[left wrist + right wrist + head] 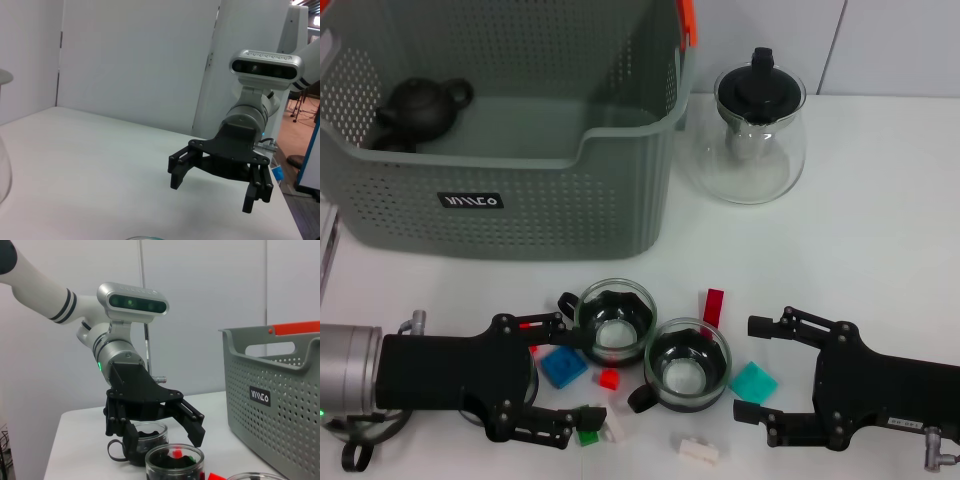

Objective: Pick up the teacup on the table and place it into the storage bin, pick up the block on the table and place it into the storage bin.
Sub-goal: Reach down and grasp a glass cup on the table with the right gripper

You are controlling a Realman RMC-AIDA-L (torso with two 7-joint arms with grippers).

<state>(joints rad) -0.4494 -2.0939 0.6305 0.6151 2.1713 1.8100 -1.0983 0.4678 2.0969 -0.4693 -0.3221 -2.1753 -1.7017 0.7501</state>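
Two glass teacups with black insides stand side by side at the table's front: one [614, 322] on the left, one [687, 366] on the right. Small blocks lie around them: blue [563, 367], small red [609, 379], tall red [713, 306], teal [752, 382], green [588, 436] and white [700, 450]. The grey perforated storage bin [510, 215] with an orange handle stands at the back left. My left gripper [575, 370] is open, low over the table, with nothing between its fingers. My right gripper [755, 370] is open, with nothing between its fingers.
A dark teapot [420, 108] lies inside the bin. A glass teapot with a black lid [755, 135] stands right of the bin. The right wrist view shows the left gripper [162, 437] over the cups beside the bin [270, 405]. The left wrist view shows the right gripper [220, 180].
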